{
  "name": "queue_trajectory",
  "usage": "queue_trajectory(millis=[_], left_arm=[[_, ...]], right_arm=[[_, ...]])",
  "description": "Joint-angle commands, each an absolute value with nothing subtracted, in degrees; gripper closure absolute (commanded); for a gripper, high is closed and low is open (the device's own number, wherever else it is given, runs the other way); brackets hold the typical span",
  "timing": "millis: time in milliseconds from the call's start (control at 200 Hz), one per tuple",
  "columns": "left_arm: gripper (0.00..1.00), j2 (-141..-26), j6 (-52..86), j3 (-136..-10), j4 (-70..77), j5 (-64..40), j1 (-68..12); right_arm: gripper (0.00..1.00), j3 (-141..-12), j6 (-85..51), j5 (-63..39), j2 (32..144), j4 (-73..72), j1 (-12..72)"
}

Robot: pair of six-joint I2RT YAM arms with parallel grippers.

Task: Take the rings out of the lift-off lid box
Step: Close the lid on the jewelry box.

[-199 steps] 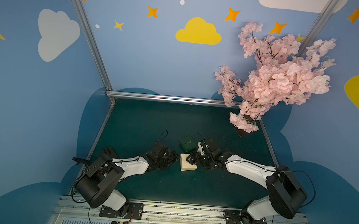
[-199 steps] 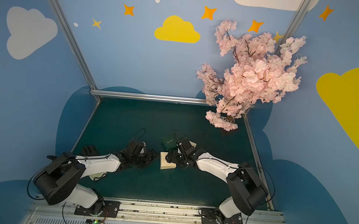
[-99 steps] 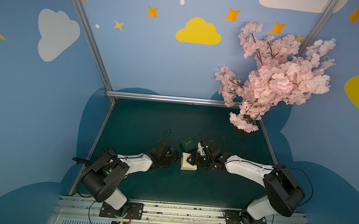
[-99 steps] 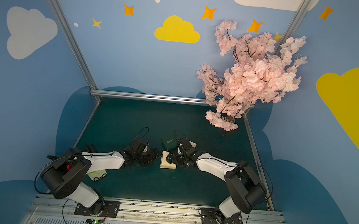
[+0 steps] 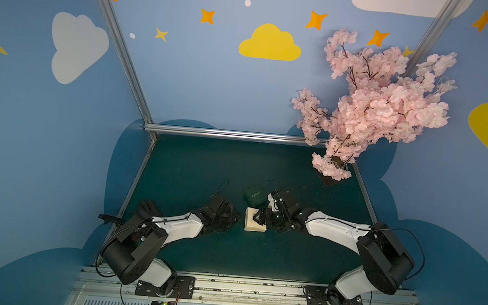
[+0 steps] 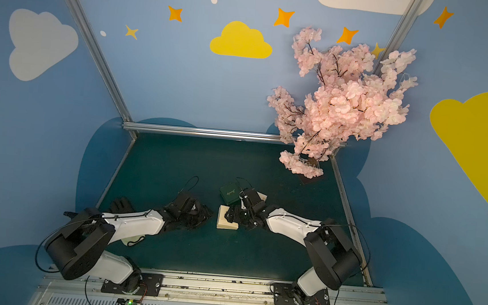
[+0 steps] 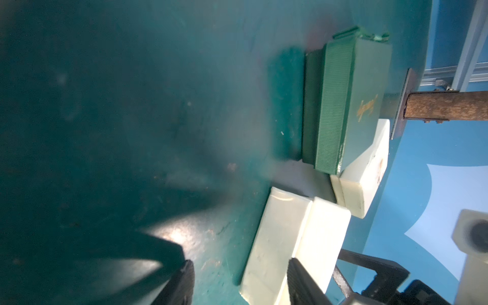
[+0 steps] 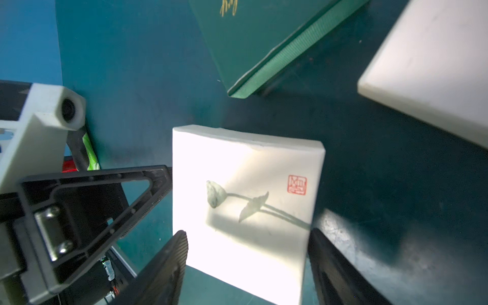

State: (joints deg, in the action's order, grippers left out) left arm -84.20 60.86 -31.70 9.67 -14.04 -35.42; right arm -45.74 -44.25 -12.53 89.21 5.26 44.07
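The lift-off lid box is white with a printed flower and a red stamp on its lid. It stands on the green mat with the lid on, so the rings are hidden. My right gripper comes down from above, its fingers pressed against two opposite sides of the lid. My left gripper sits low at the box's left side, jaws apart. One finger is at the seam between lid and base. The other finger stands clear over bare mat.
A closed dark green box with gold script lies just behind the white one. Another white box sits beside it, behind my right wrist. A pink blossom tree stands at the back right. A black glove lies by the left arm.
My left gripper has drawn back slightly left from the white box, and its jaws have narrowed. My right gripper's jaws have drawn in onto the lid and stayed there.
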Motion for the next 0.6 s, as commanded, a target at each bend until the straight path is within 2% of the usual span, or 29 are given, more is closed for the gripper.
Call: queue_trajectory(millis=[0,245,596], left_arm=[[0.45,-83.8,60.2,-30.9,13.4,-14.5,-35.4],[0.41,-84.0,58.3,-30.5,20.7,-18.2,-35.4],[0.41,-91.2,57.6,-33.8,19.7,-22.8,-35.5]], right_arm=[[0.27,-46.9,-43.3,-13.6,90.2,4.7,44.0],[0.27,-47.1,-43.0,-14.3,90.0,4.4,44.0],[0.30,-47.2,-43.2,-15.4,90.1,3.6,44.1]])
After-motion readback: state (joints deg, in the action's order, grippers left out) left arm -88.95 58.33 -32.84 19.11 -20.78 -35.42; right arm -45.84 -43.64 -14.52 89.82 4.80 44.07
